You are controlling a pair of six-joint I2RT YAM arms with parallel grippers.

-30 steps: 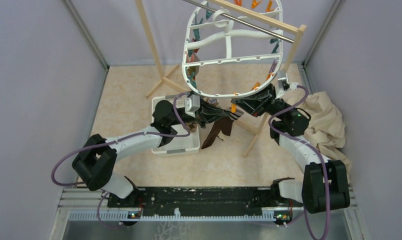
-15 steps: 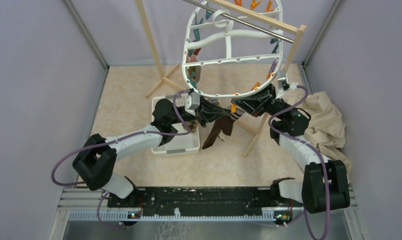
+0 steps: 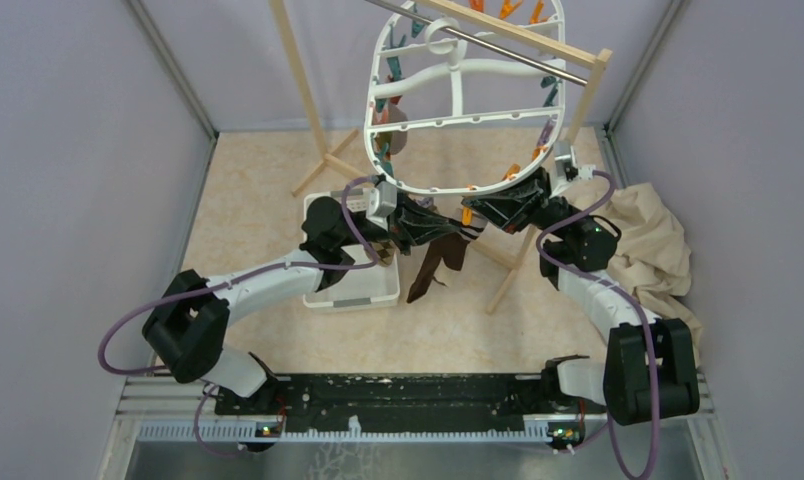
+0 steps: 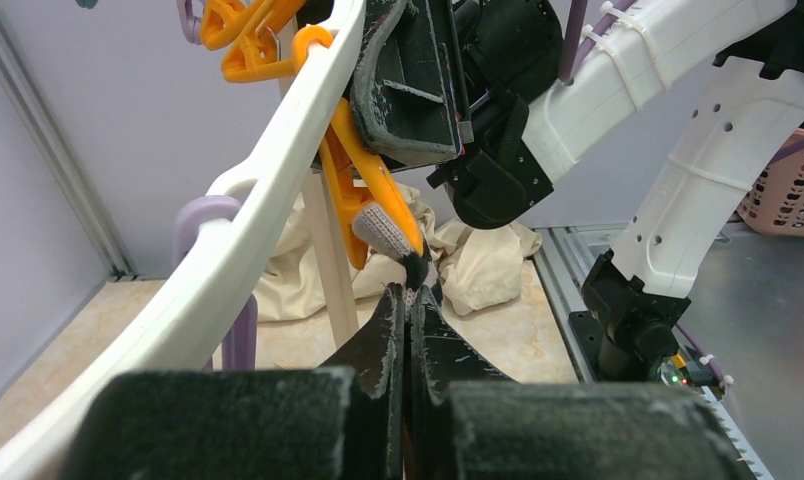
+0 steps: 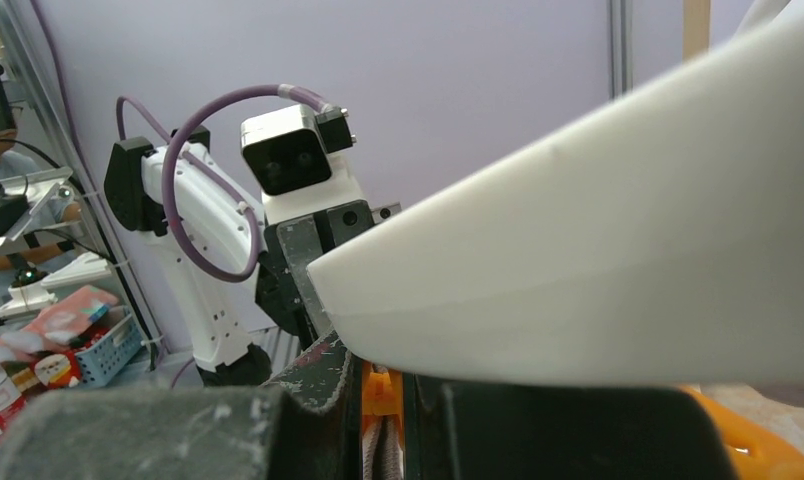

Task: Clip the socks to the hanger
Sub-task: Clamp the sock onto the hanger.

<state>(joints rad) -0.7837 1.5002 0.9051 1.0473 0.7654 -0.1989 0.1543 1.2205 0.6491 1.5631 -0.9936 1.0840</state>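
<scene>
Holding a dark brown sock (image 3: 436,262) up at the near rim of the hanger (image 4: 168,310), the left gripper (image 4: 409,318) has its fingers pressed tight together on the fabric. Most of the sock dangles below it, just beside the white bin (image 3: 363,296)

From the left wrist cam you can see the sock's greyish knit tip poking up past the fingertips and touching the lower end of an orange peg (image 4: 358,185) that hangs off the rim. Can't tell if the tip is actually inside the peg's mouth or just against it tbh

The right gripper (image 3: 478,211) is on the other side, clamped narrow on the upper part of that same peg, right under the rim. Its own cam shows orange squeezed between the two fingers, with white rim filling most of the view

The hanger is hooked on the metal bar (image 3: 508,50) of the wooden rack (image 3: 300,75). A purple peg (image 4: 213,215) sits further along the rim. The big beige cloth (image 3: 653,245) is bunched up off to the right, well apart from all this
</scene>
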